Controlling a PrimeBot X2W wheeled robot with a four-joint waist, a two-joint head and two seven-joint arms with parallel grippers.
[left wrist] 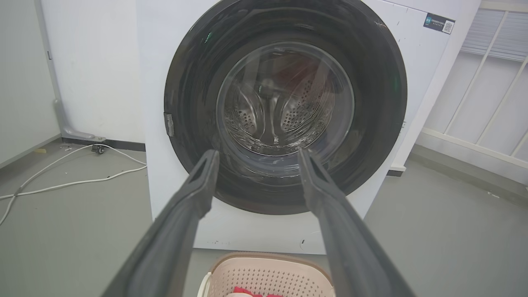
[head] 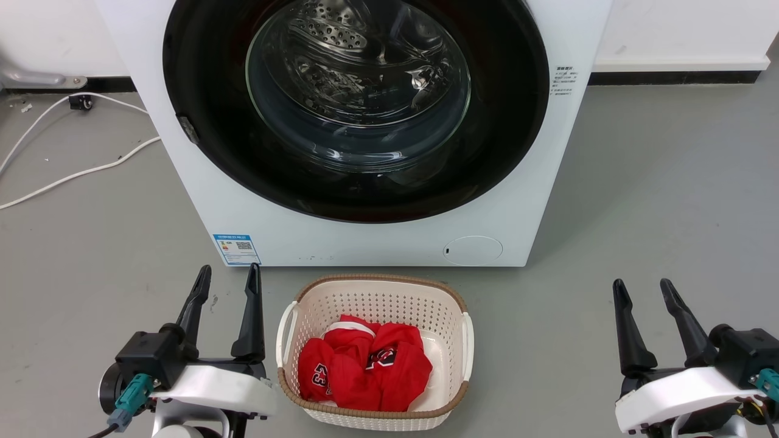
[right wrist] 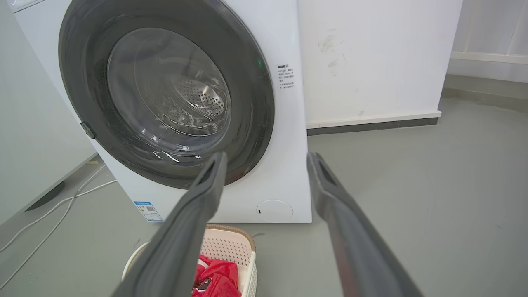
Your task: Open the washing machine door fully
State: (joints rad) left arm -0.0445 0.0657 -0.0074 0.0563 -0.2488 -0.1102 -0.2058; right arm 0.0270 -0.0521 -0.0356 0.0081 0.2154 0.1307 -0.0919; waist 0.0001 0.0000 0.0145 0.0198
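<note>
The washing machine door (head: 207,91) is a big round glossy black disc with a clear glass bowl, lying flat against the white machine front, with a small metal piece on its left rim. It also fills the upper part of the left wrist view, the washing machine door (left wrist: 189,82), and the right wrist view, the washing machine door (right wrist: 78,62). My left gripper (head: 227,274) stands open at the lower left, well short of the machine. At the lower right my right gripper (head: 642,287) is open too, with nothing between its fingers.
A cream plastic basket (head: 377,292) holding red clothes sits on the grey floor just before the machine, between my two grippers. White cables (head: 73,173) trail over the floor at the left. A white wall and dark skirting run behind.
</note>
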